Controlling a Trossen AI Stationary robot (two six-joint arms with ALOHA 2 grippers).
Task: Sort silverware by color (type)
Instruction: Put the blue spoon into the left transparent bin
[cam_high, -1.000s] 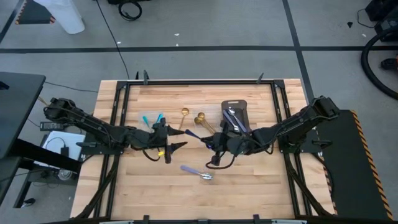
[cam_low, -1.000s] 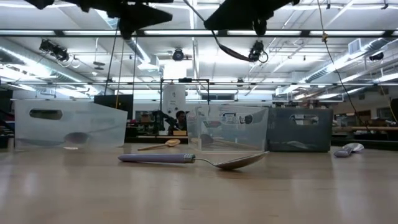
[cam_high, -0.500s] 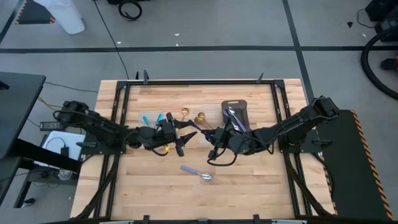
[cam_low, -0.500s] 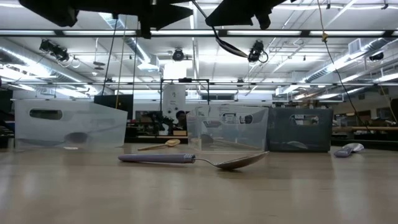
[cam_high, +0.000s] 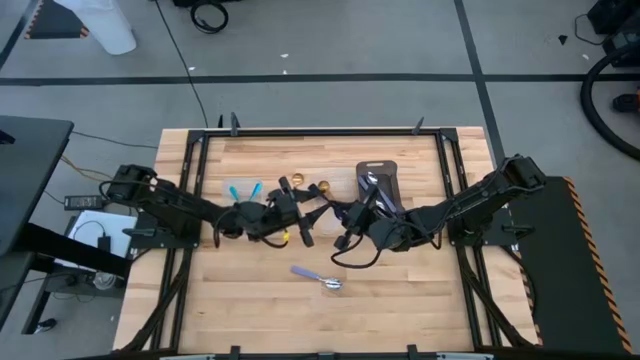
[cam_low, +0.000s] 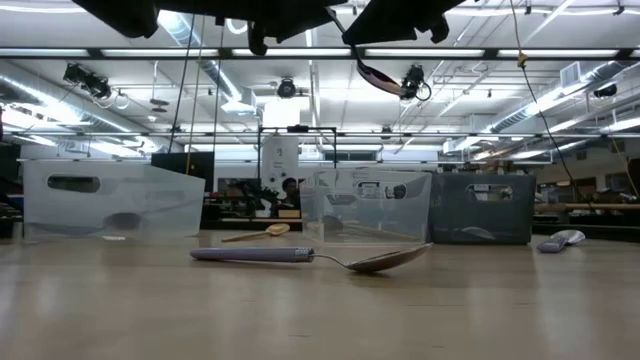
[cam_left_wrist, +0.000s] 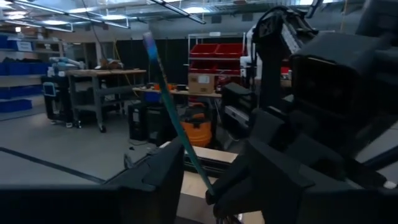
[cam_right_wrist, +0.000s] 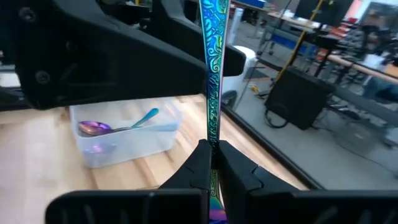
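Lone purple-handled spoon (cam_high: 318, 277) near, apparently clear of both arms.

Both hands meet above the worktop (cam_high: 420, 310) centre, the left hand (cam_high: 300, 212) at nine o'clock of the right hand (cam_high: 345, 215); a purple-handled spoon (cam_high: 318, 278) lies toward six; a dark tray (cam_high: 380, 180) at one.

- Left arm (cam_high: 170, 205): we reach in from the table's left side, stretched high toward the middle.
- Left gripper (cam_high: 300, 215): we hold it near the table's centre with the fingers (cam_left_wrist: 155, 180) spread apart, facing the right gripper.
- Right arm (cam_high: 480, 200): we extend from the right side, elbow bent, forearm angled toward the centre.
- Right gripper (cam_high: 345, 218): we keep it just beside the left gripper, its fingers (cam_right_wrist: 202, 165) pinched together.
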